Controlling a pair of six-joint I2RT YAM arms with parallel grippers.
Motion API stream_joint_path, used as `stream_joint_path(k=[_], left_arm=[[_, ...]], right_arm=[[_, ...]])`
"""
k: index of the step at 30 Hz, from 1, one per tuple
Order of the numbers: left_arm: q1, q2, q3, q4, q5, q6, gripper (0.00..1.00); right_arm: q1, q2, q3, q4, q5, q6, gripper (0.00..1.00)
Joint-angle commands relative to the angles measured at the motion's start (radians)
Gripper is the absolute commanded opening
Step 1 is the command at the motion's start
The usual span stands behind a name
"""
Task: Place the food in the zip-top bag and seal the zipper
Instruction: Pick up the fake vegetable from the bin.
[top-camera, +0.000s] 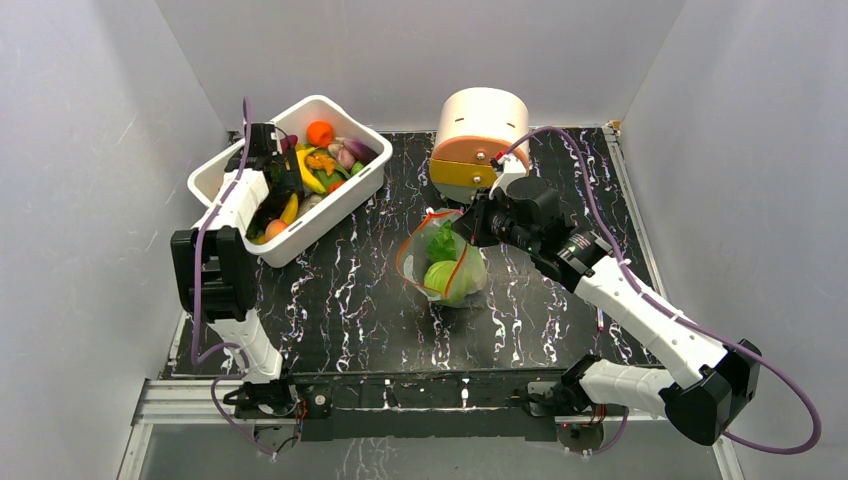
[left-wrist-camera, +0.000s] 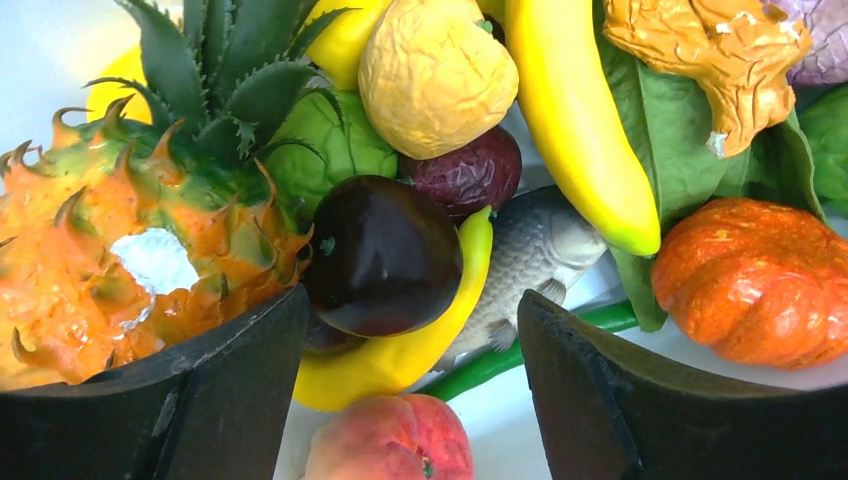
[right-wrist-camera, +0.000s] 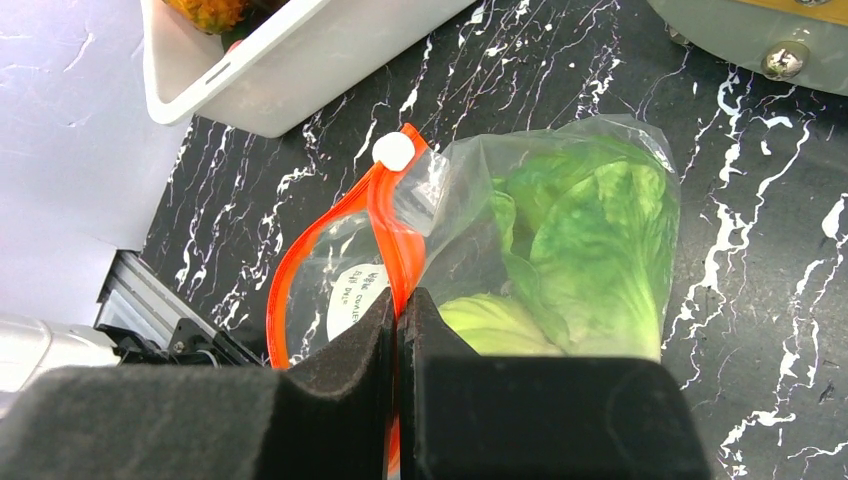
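The clear zip-top bag (top-camera: 446, 266) lies mid-table with its mouth gaping. Inside it are a leafy lettuce (right-wrist-camera: 590, 250) and a pale cabbage (right-wrist-camera: 490, 325). My right gripper (right-wrist-camera: 398, 305) is shut on the orange-red zipper (right-wrist-camera: 402, 262) at the mouth edge, below the white slider (right-wrist-camera: 393, 151). My left gripper (left-wrist-camera: 412, 305) is open, just above the food in the white tub (top-camera: 345, 205). A dark round piece (left-wrist-camera: 380, 255), a curved yellow piece (left-wrist-camera: 400, 355) and a peach (left-wrist-camera: 390, 440) lie below its fingers, none of them clamped.
The tub also holds a dragon fruit (left-wrist-camera: 120, 270), a grey fish (left-wrist-camera: 535, 255), an orange pumpkin (left-wrist-camera: 760, 280) and a banana (left-wrist-camera: 570, 110). A round cream-and-orange drawer box (top-camera: 480, 140) stands just behind the bag and the right gripper (top-camera: 470, 225). White walls close in the table.
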Motion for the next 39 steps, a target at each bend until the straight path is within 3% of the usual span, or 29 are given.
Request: stream_joint_path(k=[1, 11, 15, 18, 21, 26, 39], left_arm=[[0.024, 0.028, 0.047, 0.039, 0.001, 0.046, 0.76], [0.026, 0.121, 0.11, 0.011, 0.042, 0.049, 0.72], [0.026, 0.124, 0.117, -0.016, 0.074, 0.043, 0.65], [0.026, 0.119, 0.135, -0.038, 0.085, 0.041, 0.54], [0.026, 0.096, 0.132, -0.039, 0.097, 0.033, 0.47], [0.026, 0.049, 0.12, -0.05, 0.098, 0.013, 0.43], [0.026, -0.147, 0.075, -0.121, 0.251, -0.076, 0.39]], right_arm=[[-0.002, -0.002, 0.033, 0.106, -0.011, 0.012, 0.0], [-0.002, -0.018, 0.017, 0.111, 0.004, 0.019, 0.0], [-0.003, -0.012, 0.019, 0.111, 0.008, 0.026, 0.0], [-0.003, -0.003, 0.035, 0.115, 0.0, 0.029, 0.0], [-0.003, -0.004, 0.038, 0.126, 0.002, 0.031, 0.0], [-0.002, -0.015, 0.018, 0.129, -0.009, 0.046, 0.0], [-0.002, -0.008, 0.013, 0.122, -0.031, 0.073, 0.0]])
